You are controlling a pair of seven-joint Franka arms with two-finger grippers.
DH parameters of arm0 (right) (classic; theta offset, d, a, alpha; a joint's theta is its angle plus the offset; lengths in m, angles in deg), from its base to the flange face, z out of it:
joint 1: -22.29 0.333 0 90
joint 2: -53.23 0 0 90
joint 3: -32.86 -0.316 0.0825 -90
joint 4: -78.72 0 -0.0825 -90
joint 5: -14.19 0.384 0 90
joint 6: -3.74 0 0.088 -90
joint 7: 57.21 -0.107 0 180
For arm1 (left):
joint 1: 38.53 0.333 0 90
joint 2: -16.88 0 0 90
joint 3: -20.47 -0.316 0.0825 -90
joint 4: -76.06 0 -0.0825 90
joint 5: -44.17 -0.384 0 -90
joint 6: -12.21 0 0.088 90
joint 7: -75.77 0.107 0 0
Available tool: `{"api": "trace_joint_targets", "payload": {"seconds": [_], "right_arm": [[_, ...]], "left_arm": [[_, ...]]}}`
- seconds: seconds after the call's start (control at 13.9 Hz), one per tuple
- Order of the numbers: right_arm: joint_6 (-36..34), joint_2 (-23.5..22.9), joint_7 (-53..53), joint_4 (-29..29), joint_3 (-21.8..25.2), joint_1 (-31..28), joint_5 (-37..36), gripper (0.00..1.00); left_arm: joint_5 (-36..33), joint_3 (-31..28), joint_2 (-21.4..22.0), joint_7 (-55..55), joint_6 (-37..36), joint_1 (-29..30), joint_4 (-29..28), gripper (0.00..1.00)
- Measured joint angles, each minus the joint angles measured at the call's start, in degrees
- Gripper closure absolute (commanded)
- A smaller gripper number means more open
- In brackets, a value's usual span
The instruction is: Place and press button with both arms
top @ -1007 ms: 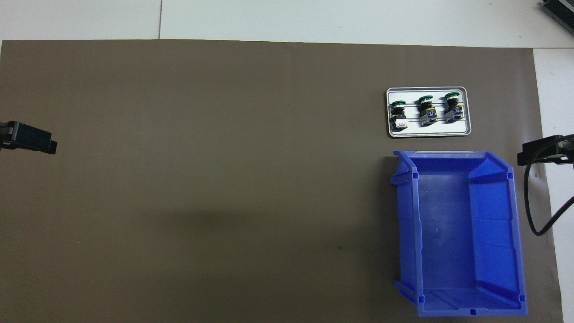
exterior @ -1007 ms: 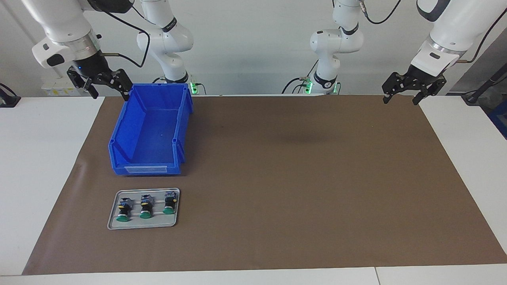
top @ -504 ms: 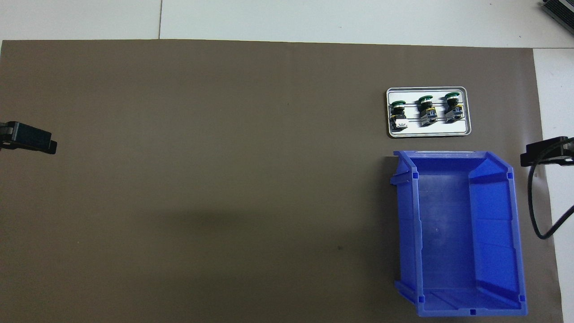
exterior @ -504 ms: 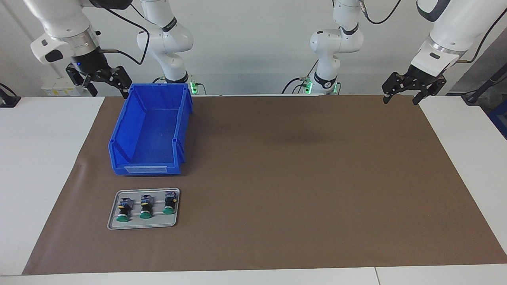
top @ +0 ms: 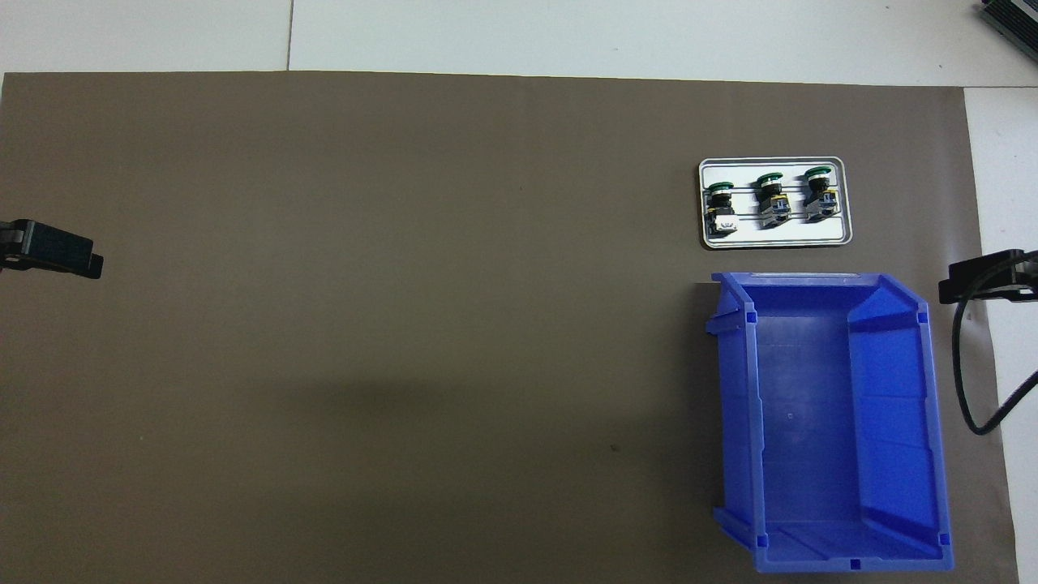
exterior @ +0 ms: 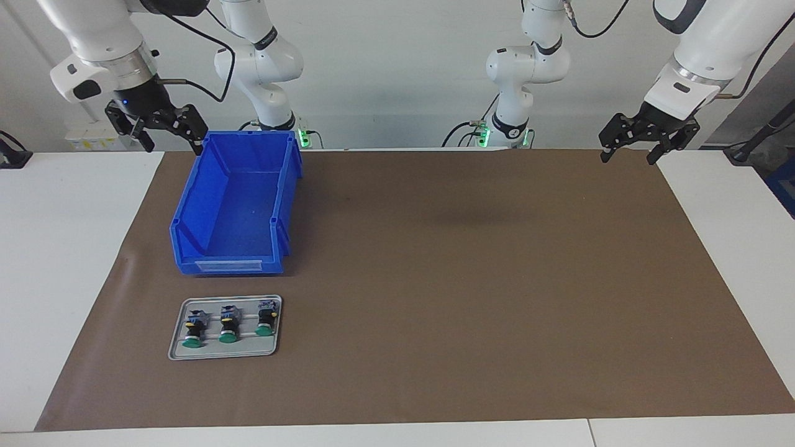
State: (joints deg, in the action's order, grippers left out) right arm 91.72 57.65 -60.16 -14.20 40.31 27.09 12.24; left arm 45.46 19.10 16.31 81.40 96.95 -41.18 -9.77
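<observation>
In the facing view, a matte brown mat covers most of the white worktop, leaving white margins at the frame's left, right and bottom edges; the centre and right of the mat lie bare, with wide room to move. At upper left, the right end effector hangs released and holding nothing, just beside the top corner of a glossy blue plastic bin, which is open-topped and empty. At upper right, the left end effector waits over the mat's corner, fingers spread, holding nothing. Below the bin, at lower left, a small grey tray with rounded corners holds three buttons lying on their sides in a row, green caps toward the frame's bottom. In the overhead view, the tray sits at upper right with the buttons side by side, caps toward the top; the bin fills the lower right, just below the tray. The left end effector tip shows at the left edge, the right end effector at the right edge beside the bin's rim.
</observation>
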Motion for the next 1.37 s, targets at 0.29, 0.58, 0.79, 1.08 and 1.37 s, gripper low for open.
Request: {"api": "trace_joint_targets", "payload": {"seconds": [0.29,0.58,0.79,1.08,1.37], "right_arm": [[5.6,-4.9,0.0,1.4,0.0,0.0,0.5,0.00],[13.5,-15.4,0.0,5.1,-0.1,-1.4,2.4,0.00],[24.4,-24.0,0.0,6.2,-0.5,-1.2,3.1,0.00],[33.5,-32.1,0.0,6.6,-1.0,-0.8,3.9,0.00],[39.2,-37.1,2.1,5.7,-1.4,-0.5,6.6,0.00]], "left_arm": [[0.0,0.0,0.0,0.0,0.0,0.0,0.0,0.00],[0.0,0.0,0.0,0.0,0.0,0.0,0.0,0.00],[0.0,0.0,0.0,0.0,0.0,0.0,0.0,0.00],[0.0,0.0,0.0,0.0,0.0,0.0,0.0,0.00],[0.0,0.0,0.0,0.0,0.0,0.0,0.0,0.00]]}}
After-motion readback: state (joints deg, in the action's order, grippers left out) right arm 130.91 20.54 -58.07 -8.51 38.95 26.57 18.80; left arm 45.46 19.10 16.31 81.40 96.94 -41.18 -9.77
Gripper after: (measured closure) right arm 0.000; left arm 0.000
